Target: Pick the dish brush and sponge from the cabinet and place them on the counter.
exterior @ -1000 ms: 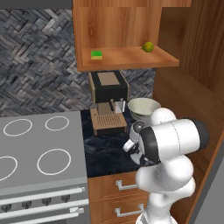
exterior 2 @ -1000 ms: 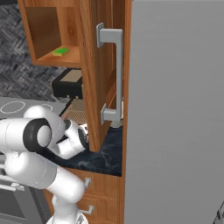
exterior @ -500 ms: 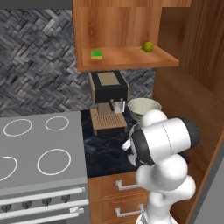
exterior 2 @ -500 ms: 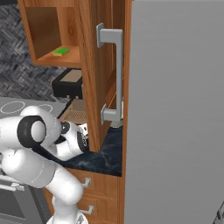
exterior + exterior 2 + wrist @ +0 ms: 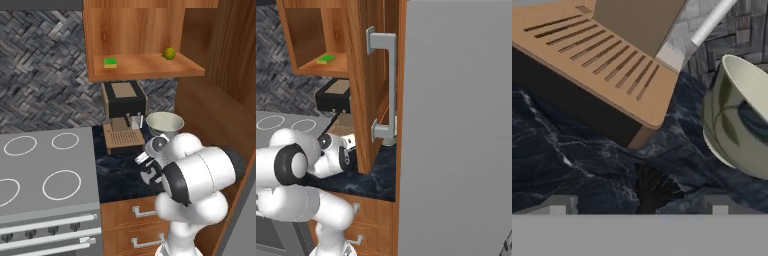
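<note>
In the hand view the black dish brush [image 5: 654, 187] lies on the black marbled counter [image 5: 572, 160], its dark head showing between my two spread fingertips [image 5: 559, 205]. My gripper [image 5: 637, 207] is open just above it and holds nothing. From the left base view the gripper [image 5: 146, 172] hangs low over the counter [image 5: 117, 175], in front of the coffee machine. The green and yellow sponge [image 5: 111, 62] sits on the shelf of the open wooden cabinet [image 5: 135, 30], well above the hand. The sponge [image 5: 326, 59] also shows in the right base view.
A brown and black coffee machine [image 5: 123, 100] stands at the back of the counter, with a pale bowl [image 5: 164, 123] to its right. A round yellow-green fruit [image 5: 169, 53] rests on the shelf. The open cabinet door [image 5: 363, 75] hangs over the counter's right. A grey stovetop [image 5: 45, 170] lies left.
The jaws have gone from shut to open, and the dish brush now lies free on the counter. The arm has moved, its elbow now lower.
</note>
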Robot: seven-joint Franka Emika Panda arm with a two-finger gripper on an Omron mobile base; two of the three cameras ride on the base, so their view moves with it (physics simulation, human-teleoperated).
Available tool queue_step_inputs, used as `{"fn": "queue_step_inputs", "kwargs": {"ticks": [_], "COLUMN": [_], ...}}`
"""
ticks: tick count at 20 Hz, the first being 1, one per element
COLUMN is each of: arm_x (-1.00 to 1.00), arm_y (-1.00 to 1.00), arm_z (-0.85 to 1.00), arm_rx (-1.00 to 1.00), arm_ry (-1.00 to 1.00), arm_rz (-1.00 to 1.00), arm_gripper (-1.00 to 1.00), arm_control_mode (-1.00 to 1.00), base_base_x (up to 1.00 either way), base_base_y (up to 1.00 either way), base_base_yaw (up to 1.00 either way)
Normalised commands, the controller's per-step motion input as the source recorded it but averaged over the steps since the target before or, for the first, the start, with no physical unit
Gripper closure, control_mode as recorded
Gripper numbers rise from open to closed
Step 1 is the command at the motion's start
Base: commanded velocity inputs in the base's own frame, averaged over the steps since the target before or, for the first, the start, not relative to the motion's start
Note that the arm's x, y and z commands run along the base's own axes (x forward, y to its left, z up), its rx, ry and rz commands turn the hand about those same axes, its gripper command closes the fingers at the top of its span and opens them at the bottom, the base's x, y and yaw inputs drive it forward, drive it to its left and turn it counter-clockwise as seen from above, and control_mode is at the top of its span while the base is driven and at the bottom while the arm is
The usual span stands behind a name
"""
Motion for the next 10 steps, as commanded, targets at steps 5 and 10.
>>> {"fn": "queue_step_inputs", "kwargs": {"ticks": [5,10], "arm_x": [-0.24,-0.2], "arm_y": [-0.06,-0.01], "arm_z": [0.56,0.51], "arm_rx": [0.06,0.04], "arm_ry": [0.0,-0.02], "arm_rz": [0.0,0.0], "arm_gripper": [-1.0,-1.0], "arm_control_mode": [-1.0,-1.0], "base_base_x": [0.0,0.0], "base_base_y": [0.0,0.0], "base_base_yaw": [0.0,0.0]}}
